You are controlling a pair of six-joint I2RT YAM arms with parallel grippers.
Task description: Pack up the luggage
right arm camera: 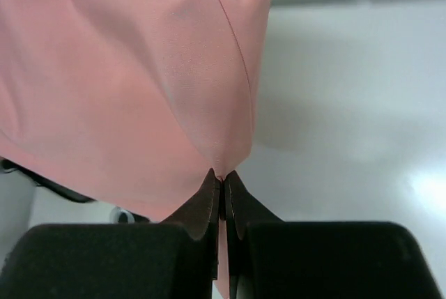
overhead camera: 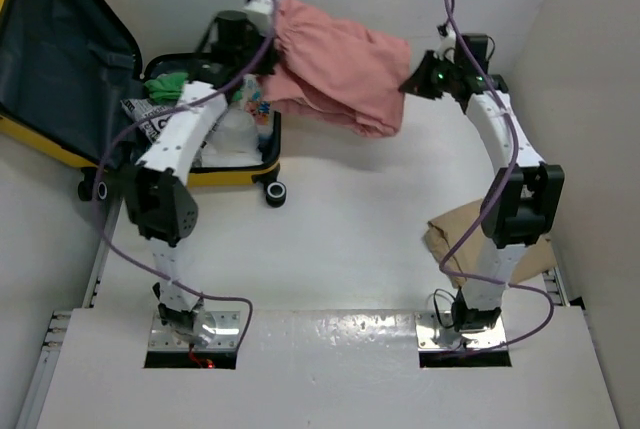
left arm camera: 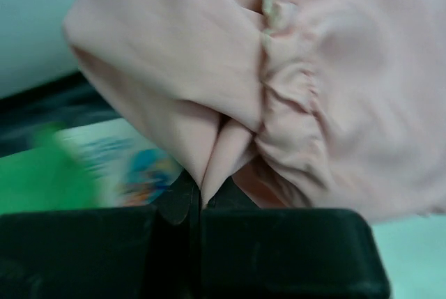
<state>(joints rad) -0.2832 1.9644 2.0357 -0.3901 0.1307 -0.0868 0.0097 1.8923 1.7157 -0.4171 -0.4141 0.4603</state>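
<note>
White counter [overhead camera: 340, 239], smooth and bright. Far left on it, the small yellow hard-shell suitcase [overhead camera: 235, 175] lies open, dark-lined lid thrown back to the left. Over on the right, toward the near edge, a crumpled tan bundle [overhead camera: 452, 239] rests on the surface.

Bright even light, glare on the table [right arm camera: 418, 187], left wrist background blurred.

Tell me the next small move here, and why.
Probably shift both arms left together, toward the open luggage. Both pairs of jaws are shut on the pink garment, which hangs stretched between them, mostly over the table right of the case, so it likely needs centring above the compartment before lowering.
</note>
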